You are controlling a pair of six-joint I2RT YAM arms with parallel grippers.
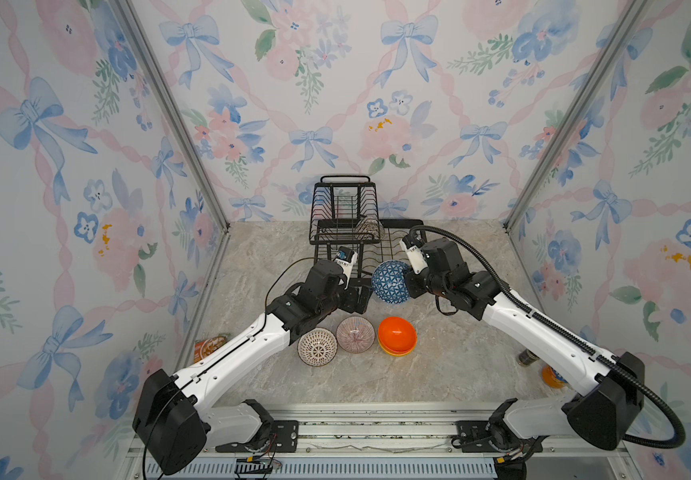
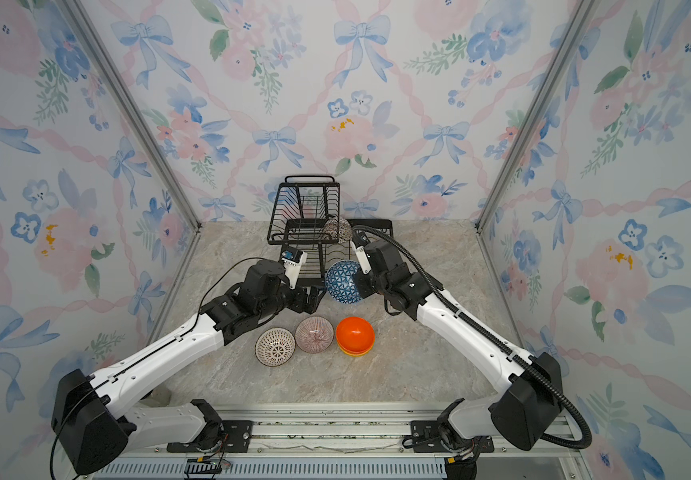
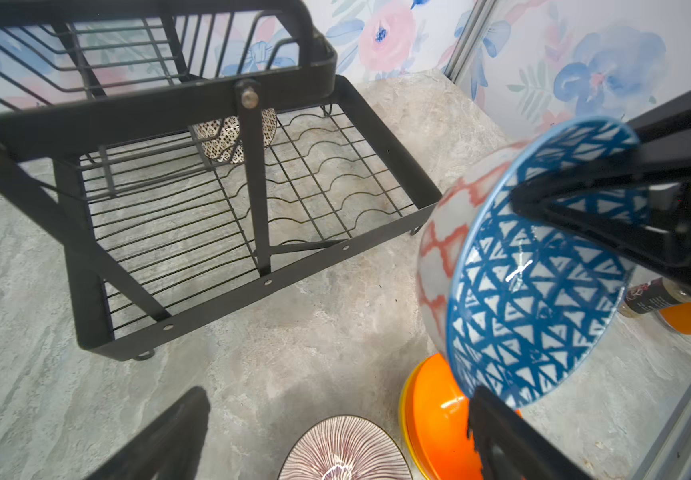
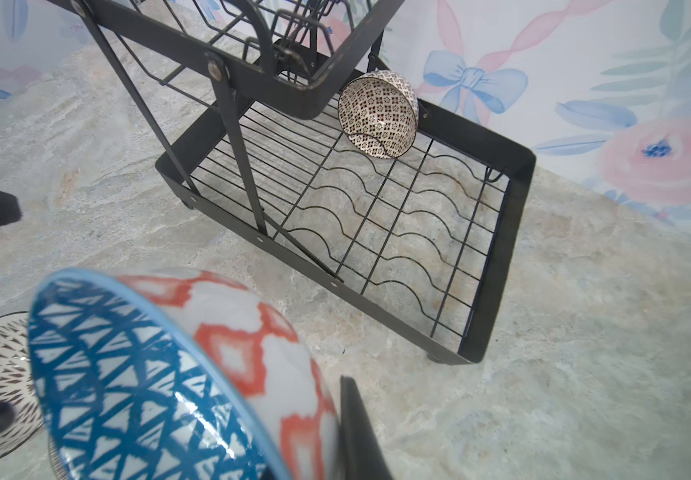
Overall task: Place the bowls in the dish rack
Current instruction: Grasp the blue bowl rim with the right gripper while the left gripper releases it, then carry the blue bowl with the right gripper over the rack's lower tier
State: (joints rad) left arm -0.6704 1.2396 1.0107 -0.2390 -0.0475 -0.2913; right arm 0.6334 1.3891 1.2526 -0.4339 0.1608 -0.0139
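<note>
The left claw (image 1: 361, 297) is spread and empty, just left of the blue bowl (image 1: 390, 281). The right claw (image 1: 409, 283) pinches that bowl by its rim, on edge, at the near side of the dish rack (image 1: 335, 240). Nearer on the table (image 1: 439, 374) sit a lattice bowl (image 1: 317, 347), a striped bowl (image 1: 355, 334) and an orange bowl (image 1: 396, 332) atop a yellow bowl (image 1: 395, 353); a mosaic bowl (image 1: 368, 227) leans in the rack's far slots.

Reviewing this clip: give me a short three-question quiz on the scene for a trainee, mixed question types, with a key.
1. Which gripper holds the blue bowl? A) left B) right C) neither
2. True or false: the mosaic bowl already stands in the dish rack.
3. Fill in: the orange bowl sits stacked on the ___ bowl.
Key: 1 B, the right gripper clamps its rim, while the left gripper is open. 2 True. 3 The yellow bowl.
</note>
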